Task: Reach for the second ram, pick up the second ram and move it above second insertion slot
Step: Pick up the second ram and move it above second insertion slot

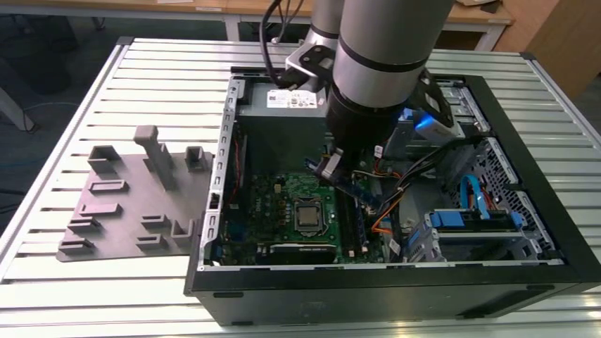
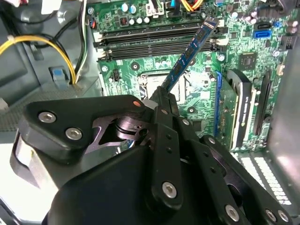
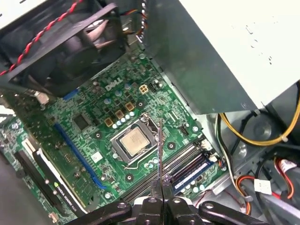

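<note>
Pincer (image 2: 161,96) clamped tight on the second ram (image 2: 187,54), fingers (image 3: 154,193) pinched narrow around one end of the thin stick. In the first wrist view the stick (image 3: 160,150) shows edge-on, hanging over the green motherboard (image 3: 93,136) between the processor socket (image 3: 133,140) and the memory slots (image 3: 187,161), clear of the board. In the exterior view the arm (image 1: 376,70) reaches steeply down into the open computer case (image 1: 526,232), which lies on the slatted table (image 1: 56,232), beside a grey fixture plate (image 1: 127,204).
</note>
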Available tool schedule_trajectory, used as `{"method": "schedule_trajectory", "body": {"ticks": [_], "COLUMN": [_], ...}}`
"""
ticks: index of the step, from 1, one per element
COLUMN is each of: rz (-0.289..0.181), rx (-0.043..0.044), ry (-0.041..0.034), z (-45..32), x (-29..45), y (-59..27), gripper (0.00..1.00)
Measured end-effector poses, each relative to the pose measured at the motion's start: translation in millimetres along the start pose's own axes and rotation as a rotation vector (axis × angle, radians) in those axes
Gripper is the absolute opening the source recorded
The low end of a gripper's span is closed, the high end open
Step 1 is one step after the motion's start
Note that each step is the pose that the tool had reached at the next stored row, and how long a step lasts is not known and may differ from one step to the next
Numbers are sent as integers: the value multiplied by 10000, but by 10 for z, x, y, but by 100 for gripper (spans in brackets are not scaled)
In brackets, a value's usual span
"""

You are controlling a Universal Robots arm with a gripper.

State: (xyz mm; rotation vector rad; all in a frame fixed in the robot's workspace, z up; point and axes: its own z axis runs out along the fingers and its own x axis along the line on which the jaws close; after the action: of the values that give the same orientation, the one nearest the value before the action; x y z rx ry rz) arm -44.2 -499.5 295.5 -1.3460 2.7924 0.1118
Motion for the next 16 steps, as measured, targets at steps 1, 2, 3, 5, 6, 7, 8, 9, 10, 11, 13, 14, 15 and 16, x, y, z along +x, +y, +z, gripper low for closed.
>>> {"method": "schedule_trajectory", "body": {"ticks": [1,2,3,5,6,7,8,9,10,11,13,14,15,16], "rz": [135,260,386,630,749,865,981,1099,1221,1338,1578,1695,1810,1926], "rx": [10,19,27,45,53,62,70,79,88,97,117,127,137,146], "ry": [-6,-11,-17,-27,-32,-37,-42,-46,-50,-56,-62,-66,-68,-73], "z": [0,1,1,1,2,2,2,2,2,3,3,3,3,3], "x": [0,0,0,0,0,0,0,0,0,0,0,0,0,0], "y": [0,0,0,0,0,0,0,0,0,0,0,0,0,0], "gripper": [9,9,9,9,9,9,9,9,9,9,9,9,9,9]}}
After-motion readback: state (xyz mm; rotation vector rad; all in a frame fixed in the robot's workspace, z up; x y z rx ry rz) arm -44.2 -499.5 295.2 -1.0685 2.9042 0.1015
